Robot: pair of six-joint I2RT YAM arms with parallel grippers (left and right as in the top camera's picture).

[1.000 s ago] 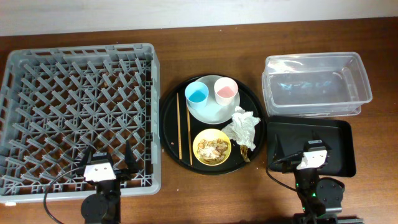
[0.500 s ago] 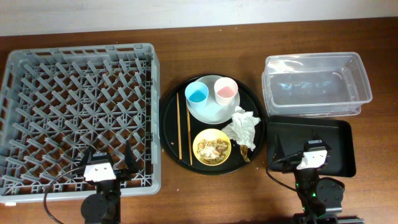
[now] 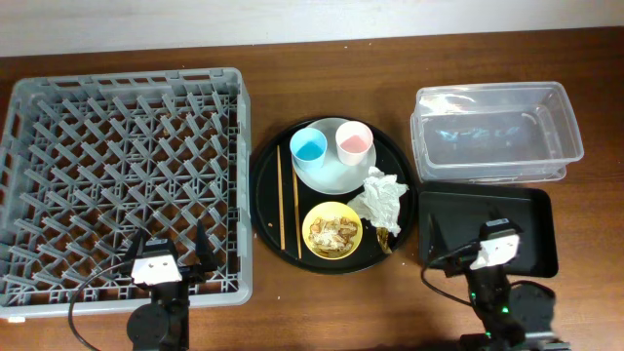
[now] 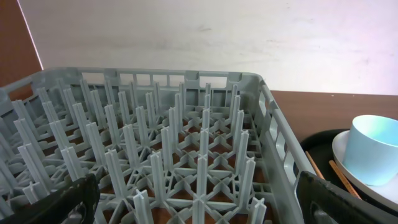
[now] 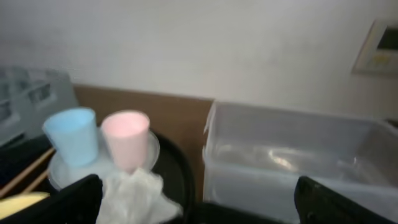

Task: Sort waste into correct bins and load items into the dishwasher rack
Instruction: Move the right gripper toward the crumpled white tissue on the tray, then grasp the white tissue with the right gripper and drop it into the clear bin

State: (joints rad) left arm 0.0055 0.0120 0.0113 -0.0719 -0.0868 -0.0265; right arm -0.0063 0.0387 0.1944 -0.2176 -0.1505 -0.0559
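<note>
The grey dishwasher rack (image 3: pixel 127 76) fills the left, with nothing in it. On a round black tray (image 3: pixel 265 180) lie the white plate (image 3: pixel 331 177) carrying the blue cup (image 3: pixel 308 146) and pink cup (image 3: pixel 354 142), the yellow bowl (image 3: pixel 312 220) with brownish scraps, two chopsticks (image 3: pixel 281 195) and the crumpled napkin (image 3: pixel 380 200). The clear tub (image 3: pixel 492 97) and the shallow black tray (image 3: pixel 534 203) stand at the right. My left gripper (image 3: pixel 168 244) is open over the rack's near edge (image 4: pixel 155 124). My right gripper (image 3: pixel 480 230) is open over the shallow black tray, facing the clear tub.
White crumbs and a small wrapper lie on the round tray by the napkin. The blue cup (image 4: pixel 373 149) shows at the right of the left wrist view. The right wrist view is blurred and shows both cups (image 5: pixel 73 134) and the tub (image 5: pixel 292 162).
My right arm has shifted slightly to the right and towards the near edge. The left arm and all objects are unchanged.
</note>
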